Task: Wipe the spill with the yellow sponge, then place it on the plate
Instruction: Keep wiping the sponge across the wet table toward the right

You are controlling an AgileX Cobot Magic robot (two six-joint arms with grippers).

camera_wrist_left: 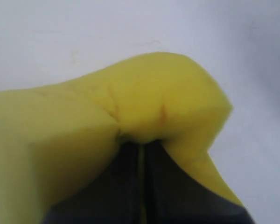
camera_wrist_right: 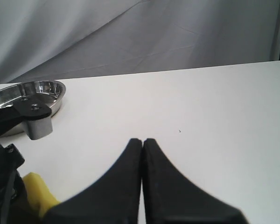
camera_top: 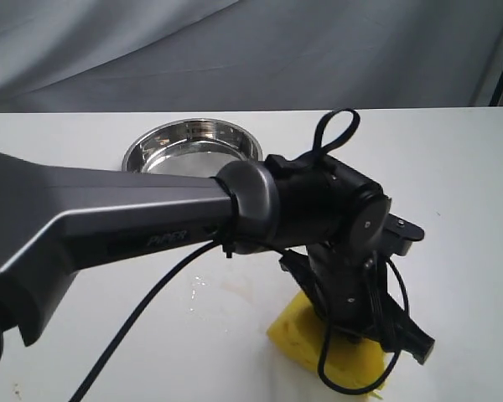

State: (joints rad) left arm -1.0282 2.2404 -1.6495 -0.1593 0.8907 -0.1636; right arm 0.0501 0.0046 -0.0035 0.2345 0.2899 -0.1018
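Observation:
My left gripper [camera_top: 345, 339] is shut on the yellow sponge [camera_top: 306, 331] and presses it onto the white table near the front edge. In the left wrist view the sponge [camera_wrist_left: 149, 102] bulges round the pinching fingertips of that gripper [camera_wrist_left: 142, 143]. The steel plate [camera_top: 142, 151] stands behind the arm, partly hidden by it; the right wrist view also shows the plate [camera_wrist_right: 56, 95] and a corner of the sponge [camera_wrist_right: 37, 192]. No amber spill drop shows plainly; only faint marks lie left of the sponge. My right gripper [camera_wrist_right: 142, 141] hovers shut and empty over bare table.
The left arm's grey link [camera_top: 109, 222] and black cable [camera_top: 151, 310] cross the table from the left. A faint pale wet smear [camera_top: 197, 289] lies left of the sponge. A grey cloth backdrop [camera_top: 251, 50] hangs behind the table.

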